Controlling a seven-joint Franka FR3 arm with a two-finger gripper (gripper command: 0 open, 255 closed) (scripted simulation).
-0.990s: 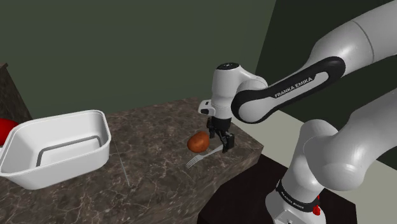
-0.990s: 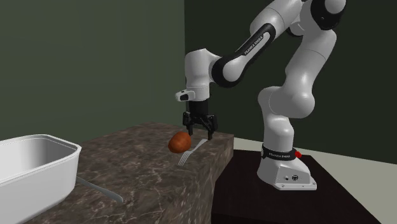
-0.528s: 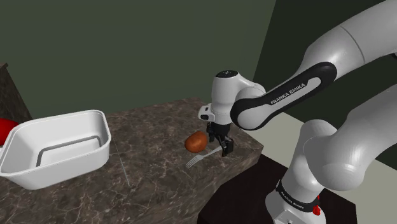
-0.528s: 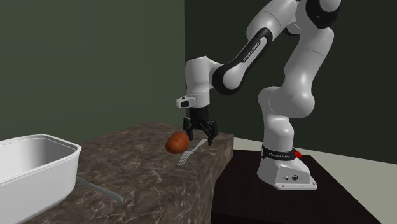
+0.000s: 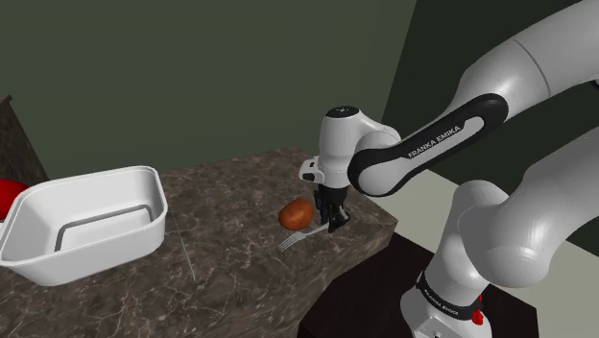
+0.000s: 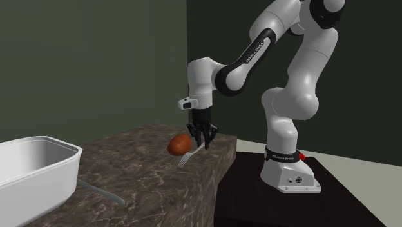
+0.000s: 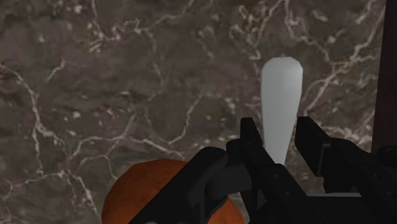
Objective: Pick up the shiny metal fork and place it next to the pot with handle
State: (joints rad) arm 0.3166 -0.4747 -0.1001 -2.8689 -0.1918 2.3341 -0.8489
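Observation:
The fork (image 5: 294, 240) lies pale grey on the dark marble counter (image 5: 221, 269) near its corner, tines pointing away from the arm. My gripper (image 5: 331, 223) stands upright over its handle end, shut on it. In the wrist view the fork handle (image 7: 280, 95) runs between the two black fingers (image 7: 254, 143), which clasp it. The second exterior view has the gripper (image 6: 201, 143) pinching the fork (image 6: 186, 158) just beside a brown rounded object (image 6: 180, 145). The white pot (image 5: 86, 221) sits at the far end of the counter, its thin grey handle (image 6: 100, 191) lying inside it.
The brown rounded object (image 5: 297, 213) touches or nearly touches the gripper's side. The counter edge (image 5: 370, 240) drops off right behind the gripper. A red thing (image 5: 8, 197) shows behind the pot. Bare marble lies between fork and pot.
The gripper came down a little onto the fork handle and its fingers, apart before, have closed on it. The brown object shifted slightly.

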